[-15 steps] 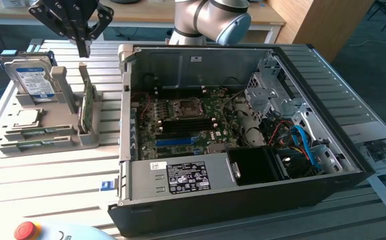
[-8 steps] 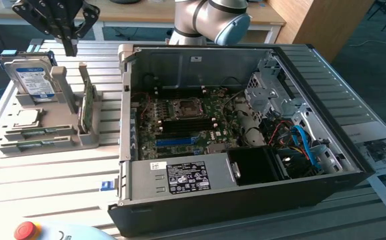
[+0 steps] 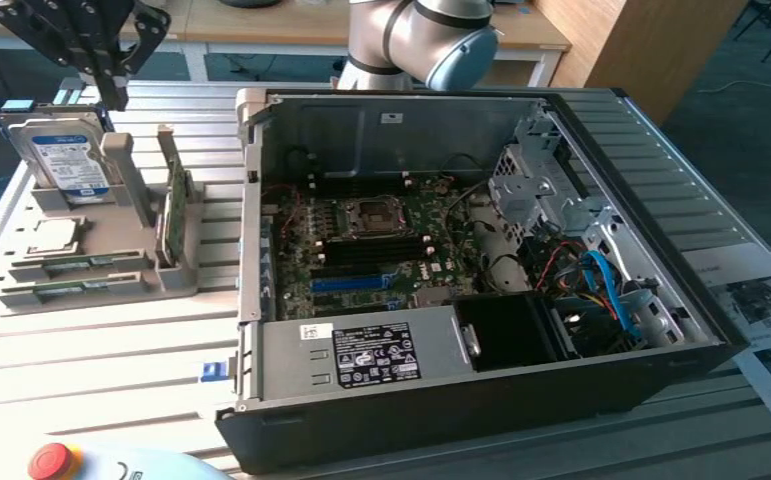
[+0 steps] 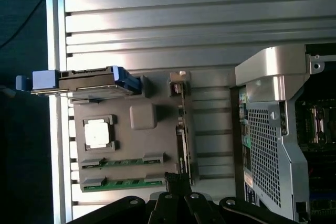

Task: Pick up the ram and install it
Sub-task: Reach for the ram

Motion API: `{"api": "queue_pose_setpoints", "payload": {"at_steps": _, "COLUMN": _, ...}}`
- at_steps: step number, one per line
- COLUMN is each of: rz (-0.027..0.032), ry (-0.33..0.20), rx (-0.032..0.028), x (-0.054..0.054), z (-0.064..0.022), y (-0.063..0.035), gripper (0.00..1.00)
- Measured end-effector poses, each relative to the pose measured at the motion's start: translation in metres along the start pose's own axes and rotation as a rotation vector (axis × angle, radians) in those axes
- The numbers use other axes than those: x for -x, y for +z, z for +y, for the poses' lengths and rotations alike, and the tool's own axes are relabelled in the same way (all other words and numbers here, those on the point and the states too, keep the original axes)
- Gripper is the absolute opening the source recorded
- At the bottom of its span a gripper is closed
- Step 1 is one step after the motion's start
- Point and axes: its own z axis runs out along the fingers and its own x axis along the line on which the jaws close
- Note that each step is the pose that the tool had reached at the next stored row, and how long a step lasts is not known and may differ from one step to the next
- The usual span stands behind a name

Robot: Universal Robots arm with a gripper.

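Over the ribbed silver metal table [image 3: 105, 350], the black end effector [image 3: 114, 98] hangs fingers together, empty, above the far-left grey plastic holder [image 3: 172, 282].

The exterior view looks down slantwise over the bench [image 3: 78, 350] — the wrist view looks straight down (quite high); both share the parts holder [image 4: 131, 140].

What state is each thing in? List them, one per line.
gripper: shut, empty
ram: standing on edge in its holder
hard drive: upright in its holder
processor: lying flat in its holder
computer case: side panel off, inside exposed
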Motion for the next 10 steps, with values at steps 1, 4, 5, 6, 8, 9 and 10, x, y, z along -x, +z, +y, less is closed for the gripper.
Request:
{"api": "queue_pose_setpoints", "payload": {"at_steps": 1, "rz": 0.0013, "ry": 0.0, "rx": -0.0002, "x": -0.003, "z": 0.0003, "y": 0.0001, "gripper": 0.1}}
{"api": "queue_pose_setpoints", "payload": {"at_steps": 4, "rz": 0.0051, "ry": 0.0, "rx": -0.0005, "x": -0.011, "z": 0.0011, "y": 0.0006, "gripper": 0.1}}
{"api": "queue_pose_setpoints", "payload": {"at_steps": 5, "rz": 0.0065, "ry": 0.0, "rx": -0.0005, "x": -0.014, "z": 0.0013, "y": 0.0008, "gripper": 0.1}}
{"api": "queue_pose_setpoints", "payload": {"at_steps": 6, "rz": 0.0078, "ry": 0.0, "rx": -0.0006, "x": -0.017, "z": 0.0016, "y": 0.001, "gripper": 0.1}}
{"api": "queue_pose_setpoints", "payload": {"at_steps": 8, "rz": 0.0104, "ry": 0.0, "rx": -0.0008, "x": -0.023, "z": 0.0021, "y": 0.0013, "gripper": 0.1}}
{"api": "queue_pose_setpoints", "payload": {"at_steps": 9, "rz": 0.0118, "ry": 0.001, "rx": -0.0009, "x": -0.026, "z": 0.0024, "y": 0.0014, "gripper": 0.1}}
{"api": "queue_pose_setpoints", "payload": {"at_steps": 10, "rz": 0.0132, "ry": 0.001, "rx": -0.0011, "x": -0.029, "z": 0.0026, "y": 0.0016, "gripper": 0.1}}
